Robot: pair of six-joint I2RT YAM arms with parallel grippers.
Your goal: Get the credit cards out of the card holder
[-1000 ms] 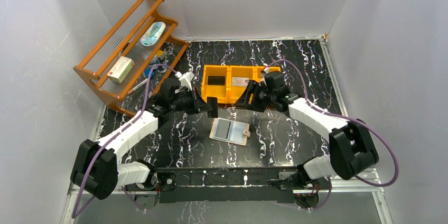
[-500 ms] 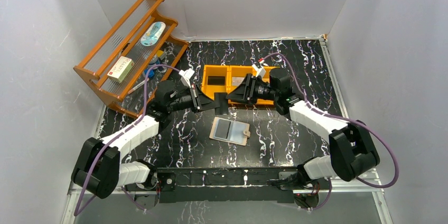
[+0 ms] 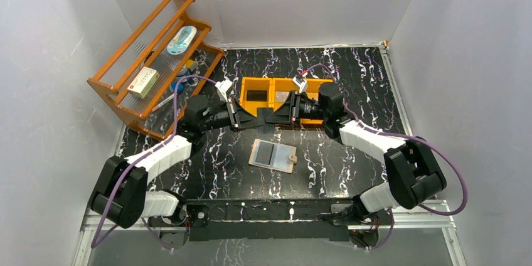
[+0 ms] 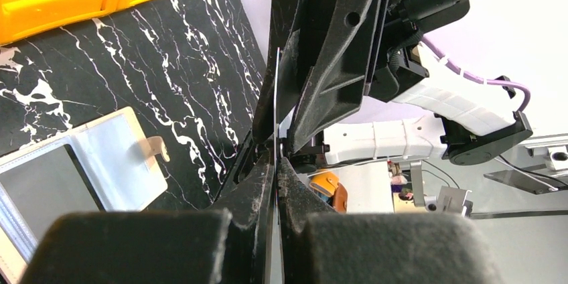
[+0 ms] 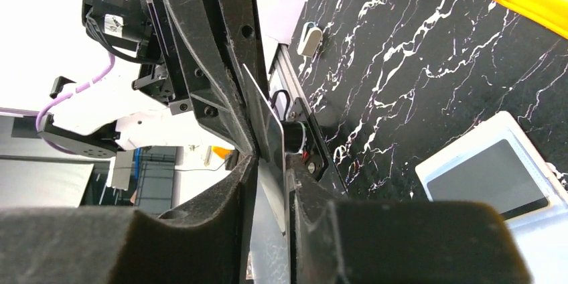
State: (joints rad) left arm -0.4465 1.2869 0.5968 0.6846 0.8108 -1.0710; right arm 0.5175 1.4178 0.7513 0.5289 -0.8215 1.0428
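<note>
The left jaws are pressed together on a thin card (image 4: 276,96), seen edge-on. The right jaws straddle that same card from the opposite side, narrowed; I cannot tell whether they press it. The card holder (image 3: 273,155) lies open on the tabletop (image 3: 351,78), lower in the frame and clear of both jaws, with bare marble around it. The orange tray (image 3: 285,81) sits just behind. Both arms stretch inward, wrists level.

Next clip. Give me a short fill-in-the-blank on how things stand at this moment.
The card holder lies ___ on the table.
The left gripper is ___ on a thin card.
The card's other end sits between the right gripper's ___.
The wooden rack stands at the table's back ___ corner.
Missing words: open; shut; fingers; left.
</note>
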